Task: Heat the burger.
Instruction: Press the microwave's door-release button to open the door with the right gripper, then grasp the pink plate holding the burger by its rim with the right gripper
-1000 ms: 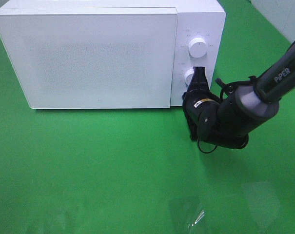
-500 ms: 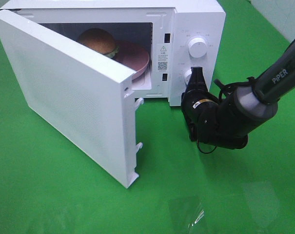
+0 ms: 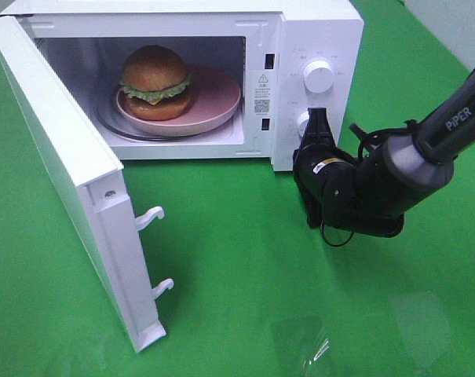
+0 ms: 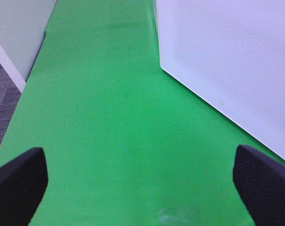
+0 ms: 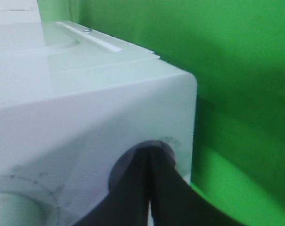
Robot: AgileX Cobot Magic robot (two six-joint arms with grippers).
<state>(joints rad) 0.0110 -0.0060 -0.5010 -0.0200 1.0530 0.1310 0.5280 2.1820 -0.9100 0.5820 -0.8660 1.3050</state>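
The burger (image 3: 155, 81) sits on a shallow pink plate (image 3: 218, 100) inside the microwave (image 3: 323, 31), upright, with its lettuce frill showing between the bun halves. It is well apart from the right gripper (image 3: 319, 119), off to that gripper's left and past the control panel. The plate rests on the glass turntable (image 3: 111, 126). The microwave door (image 3: 56, 181) stands wide open, hinged on the side far from the right gripper, its two latch hooks pointing out over the green table (image 3: 237, 267).

The right gripper's jaws are pressed together with nothing between them, and its tips (image 5: 149, 157) meet the door button at the bottom of the panel. The lower knob (image 3: 319, 76) is just above the tips, untouched.

The left gripper (image 4: 142, 181) is spread wide and empty over bare green table. Its dark fingertips (image 4: 20, 176) are far apart, and the door's white dotted outer face lies ahead of it to one side.
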